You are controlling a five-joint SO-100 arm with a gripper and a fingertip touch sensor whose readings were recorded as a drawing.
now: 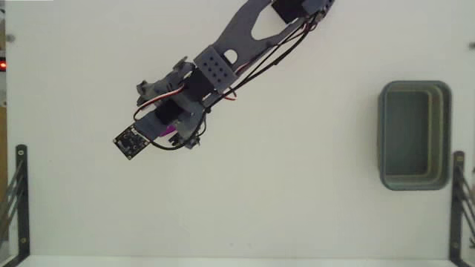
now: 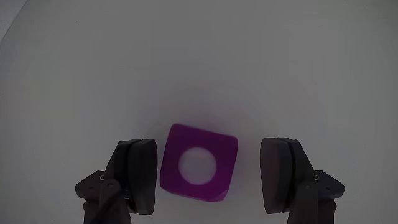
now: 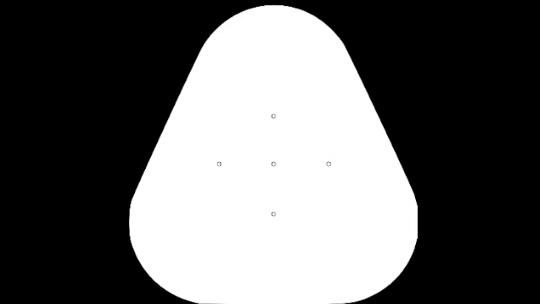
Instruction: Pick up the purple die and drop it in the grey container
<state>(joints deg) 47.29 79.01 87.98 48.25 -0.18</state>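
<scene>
Currently at the grasp step: the claw [image 2: 208, 177] is spread wide and straddles the purple die [image 2: 199, 163], nothing pinched yet.

Wrist view: die sits on the pale worktop [image 2: 199, 56] between the two fingers, white ring-shaped pip facing up. It is off-centre in the gap. The finger on the left of this view [image 2: 140, 174] is just beside the die's edge, possibly touching; the angle is too shallow to be sure. The finger on the right of the view [image 2: 280, 177] stands clearly apart from it. The die is turned slightly askew to the finger faces.

Fixed view: arm reaches down-left across the worktop; only a sliver of magenta [image 1: 169, 131] shows under the wrist parts, so the die is mostly hidden there. The grey container [image 1: 414, 135] lies well apart from the claw, far off toward the right edge of this view, and appears empty.

Judgement: task is early, the die not lifted and the carry not begun.

Next move calls for closing the fingers squarely on the die. Since the gap is uneven, closing will likely nudge or rotate the die before both sides bear. Then lift clear of the worktop, swing across to above the container, and release.
</scene>
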